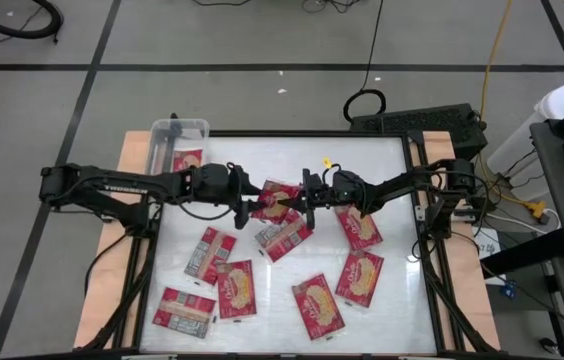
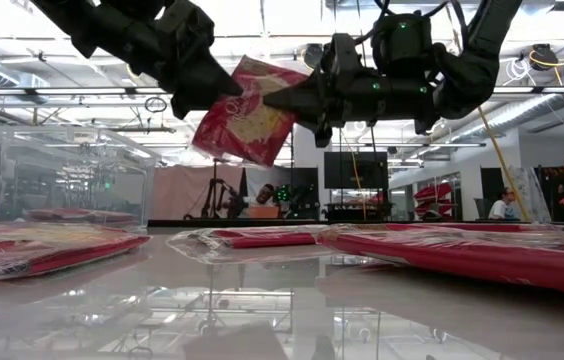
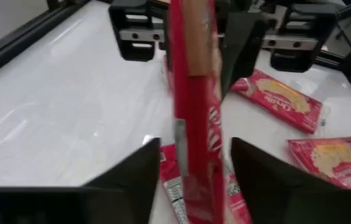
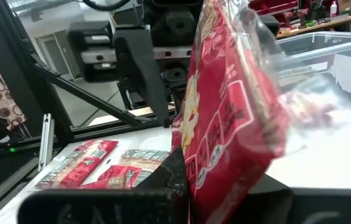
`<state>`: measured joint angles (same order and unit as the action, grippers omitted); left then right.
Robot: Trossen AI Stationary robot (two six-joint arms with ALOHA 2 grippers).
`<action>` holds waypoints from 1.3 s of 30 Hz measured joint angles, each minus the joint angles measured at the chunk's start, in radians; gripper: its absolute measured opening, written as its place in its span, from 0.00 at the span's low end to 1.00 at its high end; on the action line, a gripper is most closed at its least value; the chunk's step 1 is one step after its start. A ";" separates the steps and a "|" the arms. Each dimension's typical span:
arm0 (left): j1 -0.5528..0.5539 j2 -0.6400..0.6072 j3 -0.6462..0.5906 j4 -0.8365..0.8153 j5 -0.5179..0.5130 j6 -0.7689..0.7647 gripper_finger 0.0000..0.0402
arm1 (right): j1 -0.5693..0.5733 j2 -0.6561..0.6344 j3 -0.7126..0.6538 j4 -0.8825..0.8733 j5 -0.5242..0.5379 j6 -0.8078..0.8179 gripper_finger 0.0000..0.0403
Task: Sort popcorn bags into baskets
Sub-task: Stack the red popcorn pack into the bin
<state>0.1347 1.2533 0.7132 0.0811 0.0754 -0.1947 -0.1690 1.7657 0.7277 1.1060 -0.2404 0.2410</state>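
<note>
- Held bag [image 2: 249, 110]: one red popcorn packet, up in the air above mid-counter between the two arms, hanging edge-on and tilted, clear of the bags below.
- Right tool [image 1: 305, 199]: fingers pressed together on one edge of the held bag; the right wrist view shows the packet rising straight out of its jaws.
- Left tool [image 1: 249, 209]: at the bag's opposite side, fingers [image 3: 132, 177] spread, with the packet standing between them; no contact visible, so judged not yet gripping.
- Bin [image 1: 178, 133]: clear plastic, at the far left corner of the counter [image 1: 382, 160]; holds at least one red packet.
- Loose bags: about eight flat on the counter, among them one at the near left [image 1: 185, 311], one near centre [image 1: 318, 308], one on the right [image 1: 359, 228]; some overlap.
- Handling, judged: light and flat; glossy wrap is likely slippery; contents give the packet some stiffness, but the film crinkles and the bag sags when held by one edge.
- Hold point, judged: pinch across the flat faces just inside a short edge, deep enough to catch the filled body and not only the loose film seam; a grip on the seam alone could slide off.
</note>
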 joint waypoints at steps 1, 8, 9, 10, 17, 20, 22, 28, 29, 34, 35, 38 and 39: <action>0.003 0.000 0.000 0.001 0.005 0.000 0.38 | 0.000 0.000 0.000 -0.002 0.000 -0.004 0.08; 0.023 0.000 0.000 0.000 0.019 0.015 0.04 | 0.000 0.000 0.000 -0.001 0.006 -0.025 0.08; 0.024 0.000 0.000 0.000 0.026 0.017 0.05 | 0.000 0.000 0.000 -0.001 0.007 -0.026 0.08; 0.027 -0.004 0.000 -0.003 0.034 0.017 0.06 | 0.000 0.000 0.000 -0.001 0.007 -0.026 0.08; 0.064 -0.106 0.000 -0.131 0.056 -0.026 0.08 | 0.000 -0.002 0.000 0.004 0.038 -0.025 0.21; 0.077 -0.178 0.000 -0.215 0.056 -0.023 0.04 | 0.001 -0.002 0.000 0.002 0.104 -0.021 0.29; 0.089 -0.231 0.000 -0.260 0.055 -0.025 0.04 | 0.001 -0.002 0.000 -0.004 0.144 -0.025 0.34; 0.172 -0.429 0.000 -0.420 -0.009 -0.086 0.08 | 0.003 -0.001 0.000 -0.061 0.162 -0.025 0.44; 0.191 -0.462 0.000 -0.437 -0.047 -0.107 0.07 | 0.006 -0.001 0.000 -0.065 0.162 -0.026 0.45; 0.280 -0.606 0.000 -0.488 -0.103 -0.115 0.04 | 0.041 -0.001 0.000 -0.079 0.161 -0.028 0.45; 0.299 -0.632 0.000 -0.494 -0.102 -0.112 0.04 | 0.053 -0.001 0.000 -0.079 0.160 -0.034 0.45; 0.362 -0.688 0.021 -0.551 -0.121 -0.086 0.05 | 0.090 -0.001 0.000 -0.079 0.160 -0.064 0.44; 0.386 -0.699 0.036 -0.589 -0.146 -0.083 0.06 | 0.100 -0.001 0.000 -0.079 0.161 -0.079 0.44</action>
<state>0.5204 0.5543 0.7490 -0.5074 -0.0709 -0.2775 -0.0691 1.7649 0.7277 1.0271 -0.0798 0.1622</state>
